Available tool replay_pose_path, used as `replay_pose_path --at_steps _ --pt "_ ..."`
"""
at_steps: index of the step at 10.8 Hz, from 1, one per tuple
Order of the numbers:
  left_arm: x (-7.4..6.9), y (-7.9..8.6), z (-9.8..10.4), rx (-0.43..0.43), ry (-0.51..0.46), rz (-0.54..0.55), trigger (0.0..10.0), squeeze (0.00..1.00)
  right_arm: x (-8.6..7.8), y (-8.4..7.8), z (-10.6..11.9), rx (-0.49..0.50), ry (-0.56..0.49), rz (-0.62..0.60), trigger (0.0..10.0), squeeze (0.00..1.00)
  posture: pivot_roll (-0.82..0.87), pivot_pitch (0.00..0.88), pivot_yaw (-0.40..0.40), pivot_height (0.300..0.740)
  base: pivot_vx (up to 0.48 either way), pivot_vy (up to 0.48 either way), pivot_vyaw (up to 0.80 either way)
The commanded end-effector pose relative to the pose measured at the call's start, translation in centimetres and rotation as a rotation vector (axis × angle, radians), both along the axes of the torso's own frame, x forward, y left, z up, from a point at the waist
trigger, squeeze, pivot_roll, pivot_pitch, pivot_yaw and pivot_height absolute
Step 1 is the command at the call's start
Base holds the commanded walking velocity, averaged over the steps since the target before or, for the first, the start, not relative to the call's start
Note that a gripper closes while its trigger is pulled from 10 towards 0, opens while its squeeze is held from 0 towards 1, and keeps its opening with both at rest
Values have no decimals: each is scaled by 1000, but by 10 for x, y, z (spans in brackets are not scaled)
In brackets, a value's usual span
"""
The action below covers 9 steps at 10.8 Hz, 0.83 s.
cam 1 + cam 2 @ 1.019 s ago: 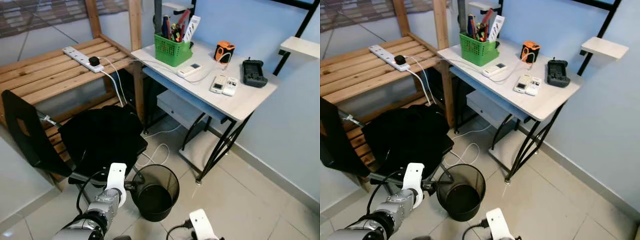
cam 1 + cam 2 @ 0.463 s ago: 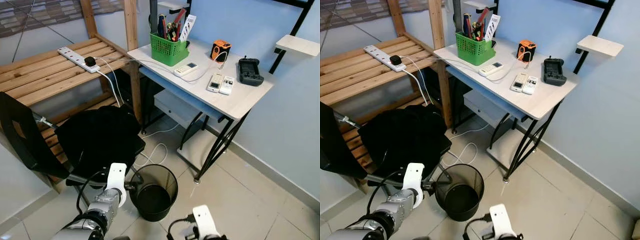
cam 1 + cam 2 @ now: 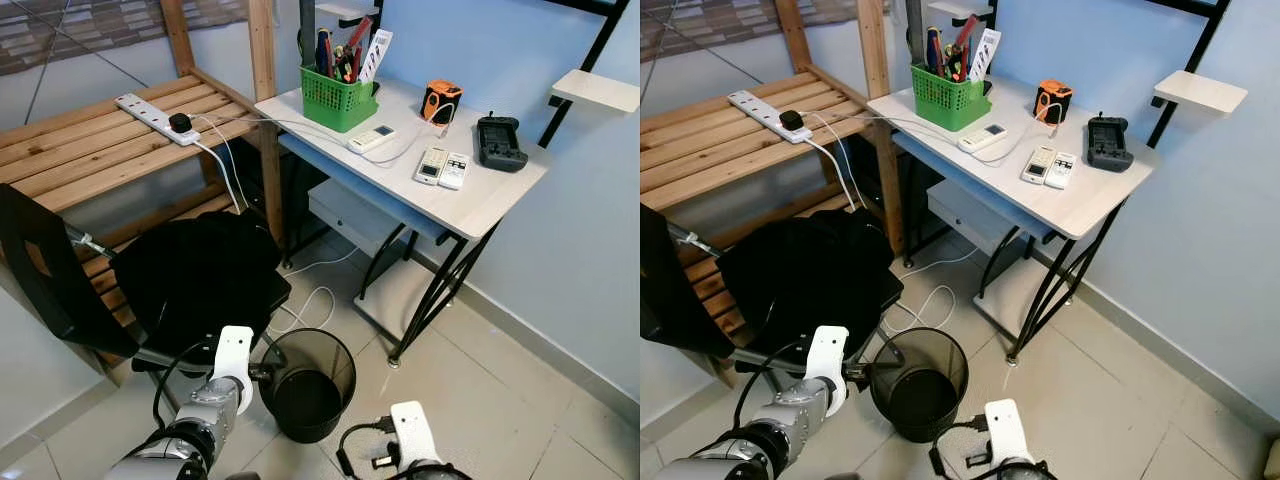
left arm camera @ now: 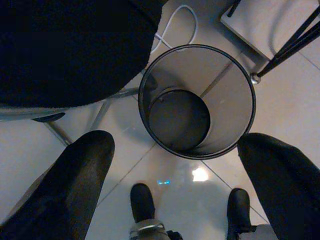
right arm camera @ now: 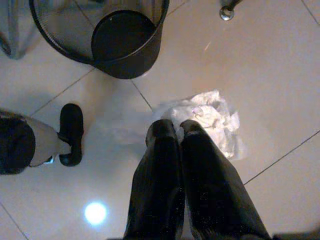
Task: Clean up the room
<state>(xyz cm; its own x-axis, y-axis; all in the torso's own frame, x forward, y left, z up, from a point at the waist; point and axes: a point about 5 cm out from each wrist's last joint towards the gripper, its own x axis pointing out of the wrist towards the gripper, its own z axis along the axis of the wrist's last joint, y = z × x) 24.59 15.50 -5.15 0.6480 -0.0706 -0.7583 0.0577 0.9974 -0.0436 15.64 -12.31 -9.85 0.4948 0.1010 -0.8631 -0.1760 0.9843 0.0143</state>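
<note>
A black mesh waste bin [image 3: 346, 362] stands on the tiled floor beside the chair. My left gripper [image 4: 175, 142] hangs open above the bin's mouth, with the bin [image 4: 227, 97] showing between its fingers [image 4: 85, 170]. In the eye view that left arm's white wrist [image 3: 233, 360] sits just left of the bin. My right gripper [image 5: 175, 126] is shut on a crumpled white paper [image 5: 216, 120], held over the floor a little to the right of the bin [image 5: 127, 62]. The right wrist [image 3: 412, 432] pokes into the bottom of the eye view.
A chair draped in black cloth [image 3: 200, 280] crowds the bin's left side. A white desk [image 3: 485, 205] with black legs carries a green basket [image 3: 340, 95] and remotes. A wooden rack holds a power strip [image 3: 155, 118]. White cable [image 3: 312, 300] lies behind the bin. My foot [image 5: 70, 134] is nearby.
The camera shifted a little early on. My right wrist has come up further into the bottom of the eye views. The left arm and the bin have stayed put.
</note>
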Motion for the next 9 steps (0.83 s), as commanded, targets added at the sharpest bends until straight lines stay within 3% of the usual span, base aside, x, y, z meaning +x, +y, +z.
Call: replay_pose_path --at_steps 1,5,7,9 --pt "1 0 1 10 -4 -14 10000 0 70 -30 36 192 -220 -414 10000 0 65 0 -19 726 0 0 0" --pt "0 0 0 5 1 -2 10000 0 68 -32 35 187 -211 -426 10000 0 64 0 0 726 0 0 0" --pt "0 2 0 109 -13 -132 10000 0 54 -58 28 109 -180 -585 10000 0 55 0 0 726 0 0 0" --pt "-1 -2 -1 111 -9 -158 10000 0 54 -56 28 95 -183 -526 10000 0 49 0 0 726 0 0 0"
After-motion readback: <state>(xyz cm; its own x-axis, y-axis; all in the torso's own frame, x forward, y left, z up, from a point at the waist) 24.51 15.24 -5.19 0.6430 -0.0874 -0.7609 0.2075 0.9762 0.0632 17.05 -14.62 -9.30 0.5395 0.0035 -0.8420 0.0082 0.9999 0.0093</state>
